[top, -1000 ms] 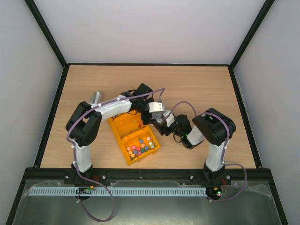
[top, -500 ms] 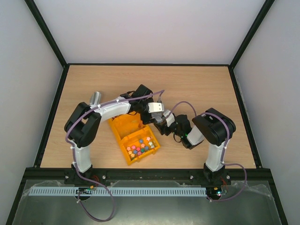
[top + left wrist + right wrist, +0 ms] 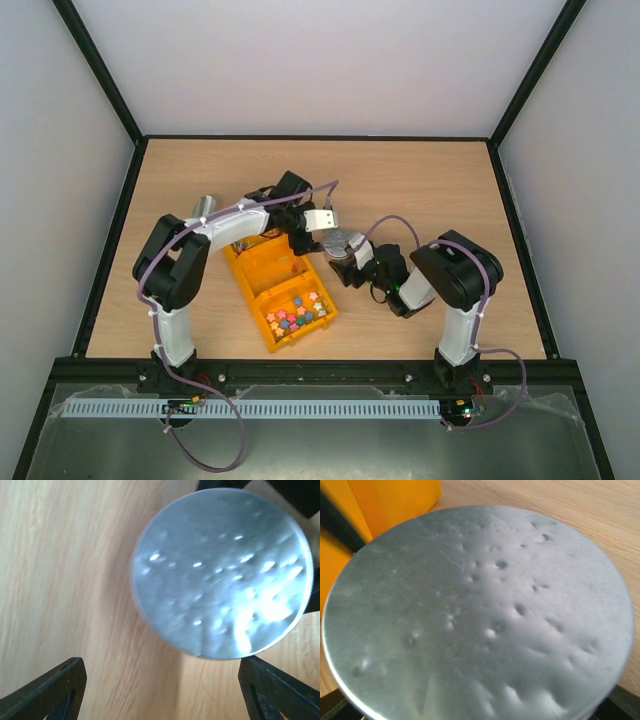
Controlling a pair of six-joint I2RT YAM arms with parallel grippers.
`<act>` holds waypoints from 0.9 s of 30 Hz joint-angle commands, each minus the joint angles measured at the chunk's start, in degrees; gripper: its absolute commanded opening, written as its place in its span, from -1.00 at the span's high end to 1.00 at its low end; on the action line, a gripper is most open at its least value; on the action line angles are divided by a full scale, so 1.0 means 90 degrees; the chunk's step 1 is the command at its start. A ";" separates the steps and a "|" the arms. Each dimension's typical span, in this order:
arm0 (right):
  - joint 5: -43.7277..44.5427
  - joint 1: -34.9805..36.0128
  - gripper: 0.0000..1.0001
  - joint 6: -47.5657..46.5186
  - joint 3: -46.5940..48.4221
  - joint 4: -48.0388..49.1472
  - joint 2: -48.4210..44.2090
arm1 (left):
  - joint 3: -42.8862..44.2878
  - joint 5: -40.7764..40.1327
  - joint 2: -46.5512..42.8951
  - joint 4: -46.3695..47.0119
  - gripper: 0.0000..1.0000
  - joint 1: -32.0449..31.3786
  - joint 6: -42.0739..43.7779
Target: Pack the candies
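The candies (image 3: pixel 298 313) are small coloured sweets lying in the near compartment of an open orange box (image 3: pixel 262 262). My right gripper (image 3: pixel 352 256) is shut on a round dented metal disc (image 3: pixel 345 243), held just right of the box. That disc fills the right wrist view (image 3: pixel 480 610), with the orange box (image 3: pixel 395 500) behind it; the right gripper's (image 3: pixel 480 712) fingers are mostly hidden. My left gripper (image 3: pixel 328 226) is open and empty beside the disc. In the left wrist view the left gripper (image 3: pixel 160 672) is open, with its fingers (image 3: pixel 55 690) wide apart below the disc (image 3: pixel 222 575), not touching it.
A metal cylinder (image 3: pixel 205 207) lies on the wooden table (image 3: pixel 430 190) behind the left arm, at the left. The box's far compartments are partly covered by the left arm. Black frame rails (image 3: pixel 120 230) bound the table.
My left gripper has drawn back to the left, off the metal disc, which now shows in the top view. The box has shifted slightly left. The right arm has stayed put.
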 commanded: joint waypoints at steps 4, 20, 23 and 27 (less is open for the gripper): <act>-0.0243 0.0091 0.06 -0.0153 -0.0005 0.0259 0.0087 | 0.0471 0.0906 -0.0196 -0.0728 -0.80 0.0122 -0.0435; -0.0221 0.0110 0.05 -0.0161 -0.0041 0.0284 0.0068 | -0.0661 0.0434 -0.0271 0.1065 -0.97 -0.0473 -0.2389; -0.0231 0.0120 0.06 -0.0190 -0.0038 0.0279 0.0068 | -0.0699 0.0432 -0.0227 0.1115 -0.89 -0.0476 -0.2385; -0.0261 0.0138 0.06 -0.0226 -0.0051 0.0270 0.0067 | -0.0699 0.0459 -0.0208 0.1078 -0.78 -0.0473 -0.2262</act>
